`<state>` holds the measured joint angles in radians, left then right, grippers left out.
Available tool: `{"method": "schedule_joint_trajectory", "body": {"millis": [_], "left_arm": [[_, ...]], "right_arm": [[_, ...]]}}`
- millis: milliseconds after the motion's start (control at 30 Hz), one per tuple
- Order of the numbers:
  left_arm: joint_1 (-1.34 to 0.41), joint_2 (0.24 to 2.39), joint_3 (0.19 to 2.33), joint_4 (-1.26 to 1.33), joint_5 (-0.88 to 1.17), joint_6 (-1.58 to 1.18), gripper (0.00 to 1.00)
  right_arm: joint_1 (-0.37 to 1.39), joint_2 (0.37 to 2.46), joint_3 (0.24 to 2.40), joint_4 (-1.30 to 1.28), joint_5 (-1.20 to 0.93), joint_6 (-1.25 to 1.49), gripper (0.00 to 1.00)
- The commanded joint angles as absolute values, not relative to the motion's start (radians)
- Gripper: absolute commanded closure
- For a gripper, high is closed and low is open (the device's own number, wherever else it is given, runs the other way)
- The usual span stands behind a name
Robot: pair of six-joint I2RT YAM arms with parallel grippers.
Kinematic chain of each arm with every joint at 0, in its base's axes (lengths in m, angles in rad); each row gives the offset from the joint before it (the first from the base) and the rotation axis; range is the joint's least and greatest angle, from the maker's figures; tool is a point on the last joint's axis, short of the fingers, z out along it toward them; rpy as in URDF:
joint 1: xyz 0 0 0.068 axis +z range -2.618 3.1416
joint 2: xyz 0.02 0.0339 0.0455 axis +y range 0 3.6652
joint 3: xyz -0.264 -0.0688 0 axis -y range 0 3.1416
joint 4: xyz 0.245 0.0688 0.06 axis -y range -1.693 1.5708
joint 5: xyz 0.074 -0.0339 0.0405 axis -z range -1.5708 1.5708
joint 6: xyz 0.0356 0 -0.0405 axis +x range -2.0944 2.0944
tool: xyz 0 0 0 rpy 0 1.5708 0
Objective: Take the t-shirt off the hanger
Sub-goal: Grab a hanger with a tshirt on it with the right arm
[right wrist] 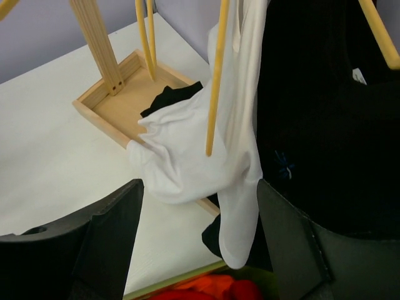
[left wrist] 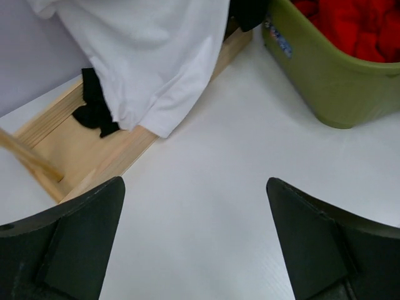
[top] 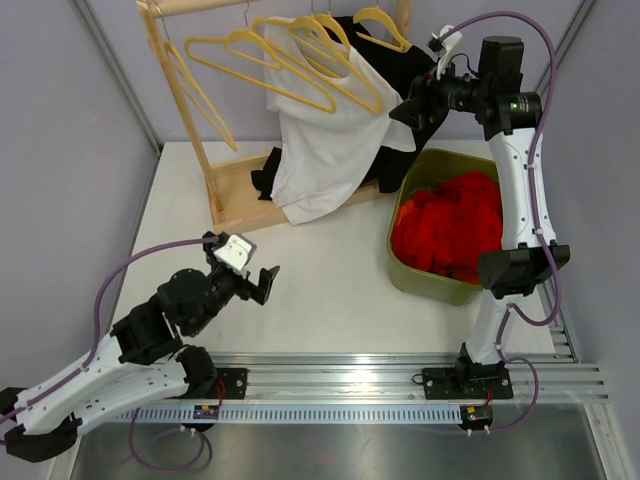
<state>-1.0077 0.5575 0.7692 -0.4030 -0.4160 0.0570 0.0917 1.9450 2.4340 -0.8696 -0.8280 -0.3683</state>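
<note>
A white t-shirt (top: pixel 325 140) hangs on a yellow hanger (top: pixel 335 62) on the wooden rack (top: pixel 175 75), its hem draped onto the rack's base. It also shows in the left wrist view (left wrist: pixel 156 56) and the right wrist view (right wrist: pixel 187 162). A black t-shirt (top: pixel 405 75) hangs behind it to the right. My right gripper (top: pixel 408 108) is raised beside the shirts, open and empty (right wrist: pixel 200 184); the white sleeve hangs just beyond its jaws. My left gripper (top: pixel 262 283) is open and empty (left wrist: pixel 194 182), raised over the table, well short of the shirt.
A green bin (top: pixel 405 270) holding red clothes stands at the right, below the right arm. Several empty yellow hangers (top: pixel 225 50) hang on the rack's left part. The rack's wooden base tray (left wrist: pixel 75 150) holds a black cloth (left wrist: pixel 94 112). Grey walls close in on both sides.
</note>
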Motion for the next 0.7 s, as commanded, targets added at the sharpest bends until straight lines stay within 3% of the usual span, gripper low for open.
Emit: {"method": "schedule_joint_trajectory", "body": {"millis": [0, 200, 533, 667], "left_arm": [[-1.006, 0.476, 0.724, -0.468, -0.563, 0.097, 0.01], [-1.005, 0.400, 0.650, -0.452, -0.632, 0.097, 0.01], [-1.000, 0.477, 0.658, -0.471, -0.618, 0.101, 0.01], [-0.994, 0.486, 0.658, -0.474, -0.617, 0.100, 0.01]], "right_arm": [[0.146, 1.959, 2.503, -0.775, -0.721, -0.319, 0.21], [0.175, 2.031, 2.572, -0.706, -0.624, -0.253, 0.40], [0.192, 2.101, 2.623, -0.696, -0.546, -0.290, 0.52], [0.193, 2.138, 2.631, -0.707, -0.566, -0.296, 0.64]]}}
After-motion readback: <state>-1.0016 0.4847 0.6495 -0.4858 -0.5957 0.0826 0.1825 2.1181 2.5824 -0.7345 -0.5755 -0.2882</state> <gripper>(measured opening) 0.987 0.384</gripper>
